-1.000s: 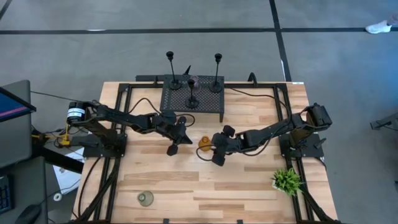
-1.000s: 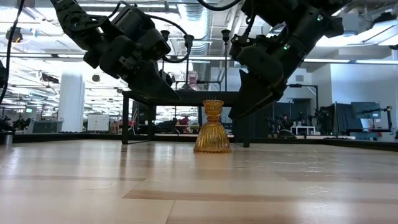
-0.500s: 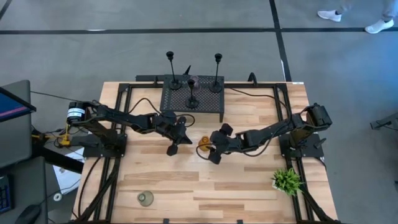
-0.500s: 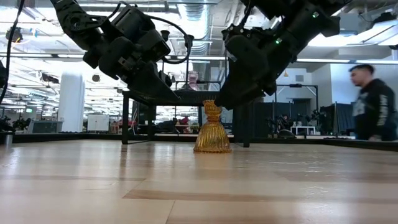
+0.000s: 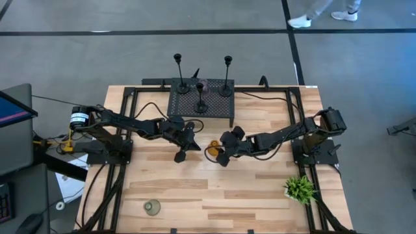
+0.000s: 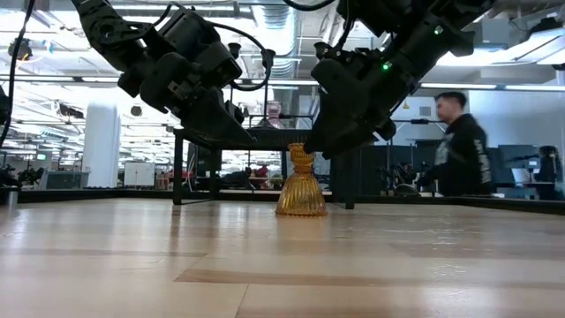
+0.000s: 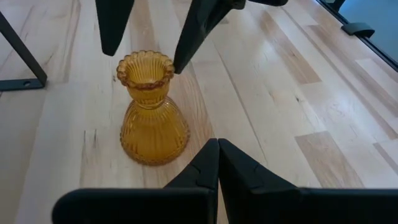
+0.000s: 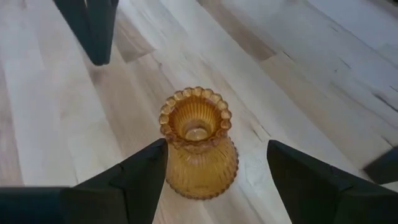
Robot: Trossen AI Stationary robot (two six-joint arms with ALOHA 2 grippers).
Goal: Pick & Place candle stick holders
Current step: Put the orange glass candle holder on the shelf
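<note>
The amber holder (image 5: 212, 150) stands upright on its base on the table's middle. My right gripper (image 5: 220, 153) is open, with one finger on each side of the holder's neck (image 8: 198, 140). My left gripper (image 5: 180, 153) is shut and empty, a little to the holder's left, pointing at it (image 7: 152, 118). Three slim black holders (image 5: 201, 97) stand on the black rack (image 5: 218, 110) at the far side, with a small pink holder (image 5: 202, 83) among them. The grey-green holder (image 5: 153, 207) stands near the front left edge. My right gripper comes slanting down from the table's right, its fingers beside the amber holder's scalloped rim (image 7: 166, 62). One fingertip (image 7: 180, 62) stands right at the rim; I cannot tell whether it touches. The holder stands upright on the table.
A green potted plant (image 5: 299, 188) stands at the front right. The rack's legs (image 7: 18, 56) stand just behind the amber holder. A person (image 6: 459, 146) walks in the room beyond the table. Bare wood lies across the table's front half.
My right gripper has gone toward the table's left and a little up, onto the amber holder, and its open fingers now stand on either side of the holder's top. The holder has stayed in place.
</note>
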